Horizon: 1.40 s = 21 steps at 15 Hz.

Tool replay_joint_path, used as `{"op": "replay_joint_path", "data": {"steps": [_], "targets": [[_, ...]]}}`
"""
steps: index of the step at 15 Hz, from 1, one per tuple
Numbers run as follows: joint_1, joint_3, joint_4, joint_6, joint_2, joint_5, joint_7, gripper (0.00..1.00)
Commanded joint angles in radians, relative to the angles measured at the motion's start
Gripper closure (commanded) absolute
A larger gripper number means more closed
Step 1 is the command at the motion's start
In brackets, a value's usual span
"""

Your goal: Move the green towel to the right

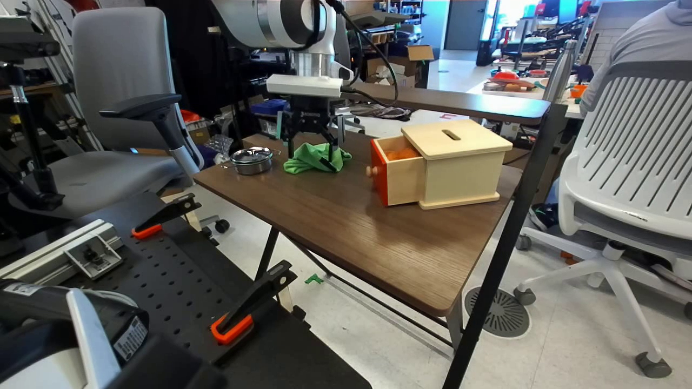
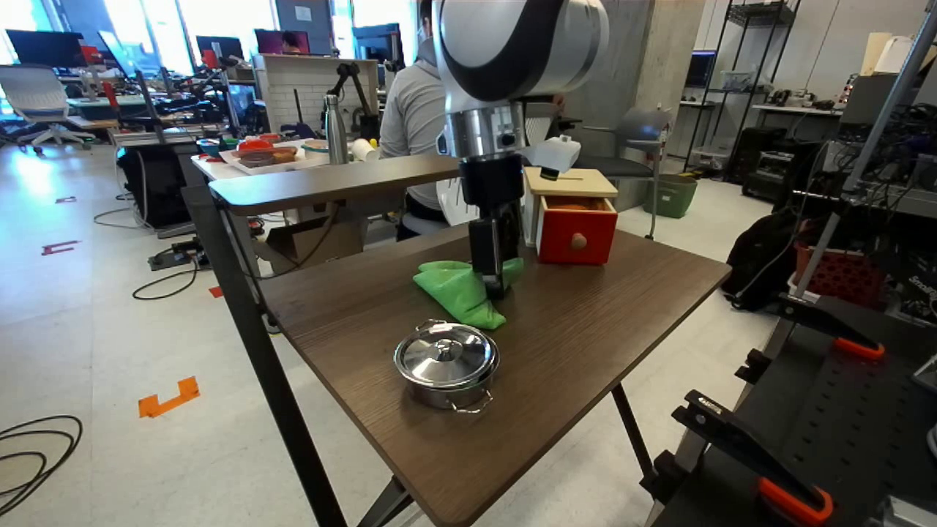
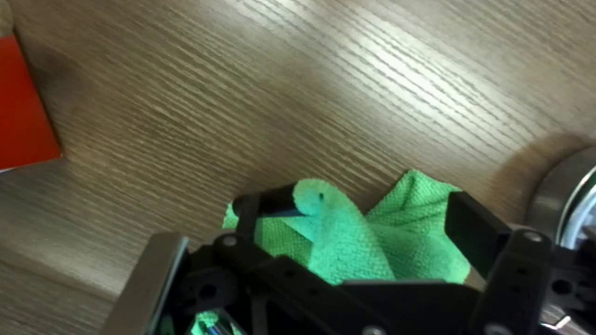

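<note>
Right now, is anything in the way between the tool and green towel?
Nothing clearly is: in the wrist view, the open tool has folds of the green towel between its fingers. I can't tell what the dark shape by one finger is.

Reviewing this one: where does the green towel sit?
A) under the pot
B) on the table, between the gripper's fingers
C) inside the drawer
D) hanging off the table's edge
B: the wrist view shows the towel between the open fingers of the gripper, and both exterior views show it on the table.
</note>
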Motion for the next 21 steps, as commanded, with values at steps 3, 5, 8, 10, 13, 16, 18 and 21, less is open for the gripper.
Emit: {"op": "replay_joint_path", "data": {"steps": [3,5,8,10,13,16,18,21], "targets": [[-0.016,0.055,-0.211,0.147,-0.181,0.001,-0.027,0.00],[-0.022,0.077,-0.219,0.158,-0.197,0.015,-0.054,0.00],[-0.022,0.096,-0.190,0.141,-0.184,0.020,-0.099,0.00],[-0.013,0.096,-0.153,0.128,-0.157,0.015,-0.105,0.00],[-0.001,0.084,-0.094,0.100,-0.110,0.008,-0.086,0.00],[0.006,0.075,-0.019,0.077,-0.050,0.003,-0.075,0.00],[0.011,0.068,0.031,0.073,-0.008,-0.003,-0.071,0.00],[0.014,0.062,0.104,0.084,0.053,-0.004,-0.061,0.00]]}}
